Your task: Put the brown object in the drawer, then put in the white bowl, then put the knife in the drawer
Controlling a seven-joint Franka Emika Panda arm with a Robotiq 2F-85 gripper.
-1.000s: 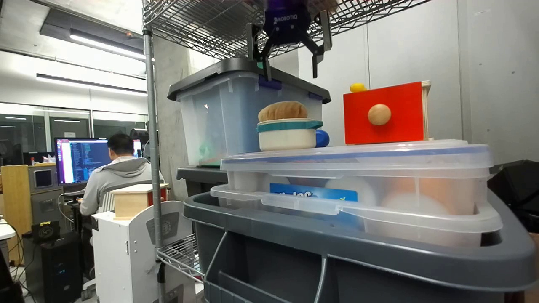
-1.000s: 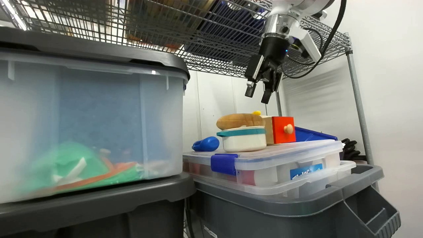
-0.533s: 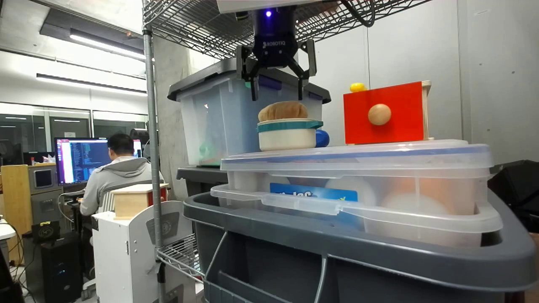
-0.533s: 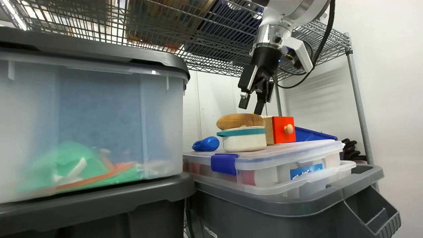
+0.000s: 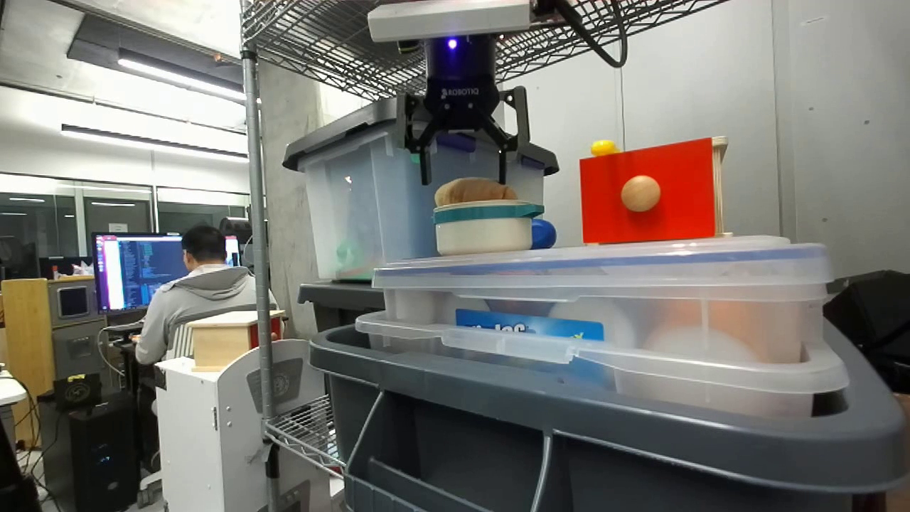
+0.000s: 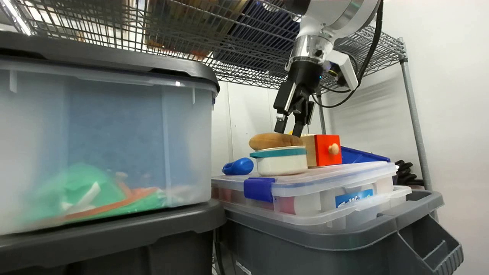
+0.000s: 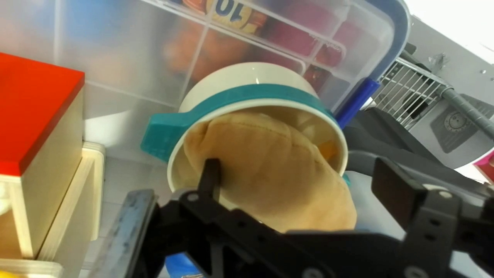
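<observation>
The brown object [image 7: 278, 170], a tan bun-like lump, rests in the mouth of the white bowl [image 5: 485, 235] and sticks out over its rim. A teal band and handle show on the bowl [image 7: 251, 79]. My gripper [image 5: 463, 176] is right above the lump, its fingers spread and pointing down. One fingertip [image 7: 210, 173] seems to touch the lump; the other [image 7: 395, 189] stands off beyond its far side. To the side is the red drawer [image 5: 672, 192] unit with a round wooden knob [image 5: 640, 193]. The knife is hidden or out of view.
A clear lidded tub [image 5: 604, 274] carries bowl and drawer. A yellow item [image 5: 604, 148] lies on top of the red unit, and a blue object [image 6: 238, 166] sits behind the bowl. A tall tub [image 6: 114, 145] stands beside; a wire shelf [image 6: 214, 38] hangs overhead.
My gripper has come down from under the wire shelf to the lump, staying open. In the last half second the lump has sunk and tilted slightly, and the bowl has shifted a little.
</observation>
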